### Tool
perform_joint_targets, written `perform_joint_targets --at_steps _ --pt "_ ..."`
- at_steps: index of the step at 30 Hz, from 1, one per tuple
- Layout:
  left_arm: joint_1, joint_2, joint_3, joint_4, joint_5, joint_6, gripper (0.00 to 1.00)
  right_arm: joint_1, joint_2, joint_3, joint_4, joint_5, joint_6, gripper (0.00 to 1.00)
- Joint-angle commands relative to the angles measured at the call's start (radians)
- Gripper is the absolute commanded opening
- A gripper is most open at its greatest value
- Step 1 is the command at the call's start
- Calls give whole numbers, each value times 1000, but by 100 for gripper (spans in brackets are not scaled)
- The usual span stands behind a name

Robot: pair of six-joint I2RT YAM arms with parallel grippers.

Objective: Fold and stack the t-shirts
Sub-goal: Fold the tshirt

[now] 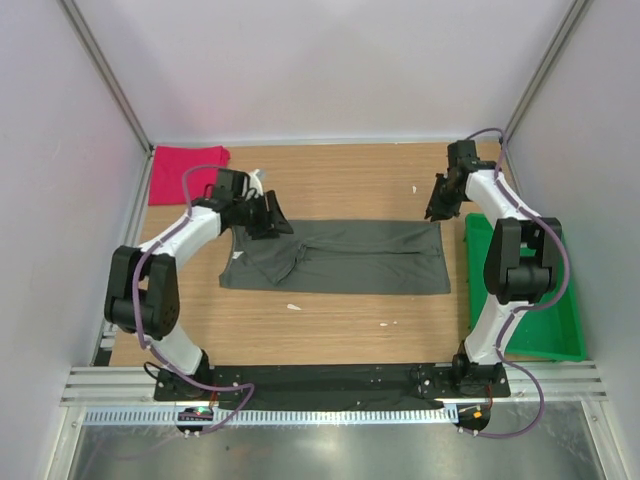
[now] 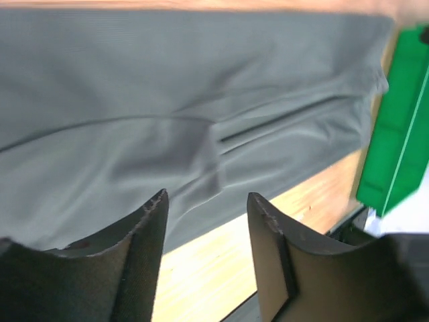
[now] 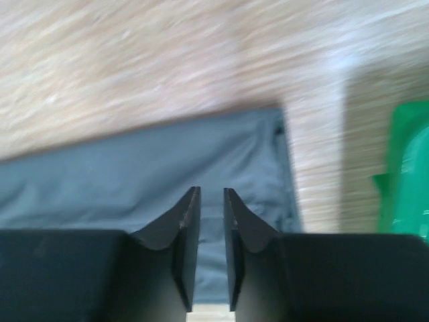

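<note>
The green tray (image 1: pixel 560 335) sits at the right edge of the table (image 1: pixel 330 330). The right arm's elbow stands over it and hides part of its floor. Both t-shirts lie outside it, on the wood.

The grey-olive t-shirt (image 1: pixel 340 258) is spread as a wide band across the middle of the table, with its right end just beside the tray's left wall. Your left hand (image 1: pixel 272 220) hangs over the shirt's left end, where the cloth is bunched and creased. In the left wrist view the left hand (image 2: pixel 208 198) has its fingers set fairly wide with nothing between them. The grey cloth (image 2: pixel 167 100) lies below and ahead of the tips, and the tray (image 2: pixel 395 134) is beyond its far end.

Your right hand (image 1: pixel 437 207) is over the shirt's far right corner. In the right wrist view, which is blurred, the right hand (image 3: pixel 211 194) has its fingers parted by only a narrow slit and grips nothing. The shirt's corner (image 3: pixel 201 161) lies just beneath them.

The pinkish-red t-shirt (image 1: pixel 187 172) lies folded in the far left corner of the table, close behind your left hand.

The table is light wood grain with a few small white scraps (image 1: pixel 292 307) on it. Plain white walls close in three sides.
</note>
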Motion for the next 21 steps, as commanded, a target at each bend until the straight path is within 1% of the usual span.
perform_joint_targets --at_steps 1,3,5,6,11,18,21 --pt "-50 74 25 138 59 -18 51 12 -59 -70 43 -98 48 23" --pt "-68 106 52 167 63 -53 45 12 -60 -105 69 -133 59 13" --pt "-96 149 77 179 57 -60 43 12 -56 -127 78 -139 71 11" --pt "-105 163 83 179 54 -57 40 12 -57 -134 84 -150 73 10" --pt "-160 217 74 181 21 -55 38 12 -51 -167 100 -155 74 9" --pt "-209 280 -18 231 7 -75 33 12 -59 -219 121 -161 71 10" --pt "-210 300 -55 242 -3 -70 32 12 -59 -240 127 -164 63 10"
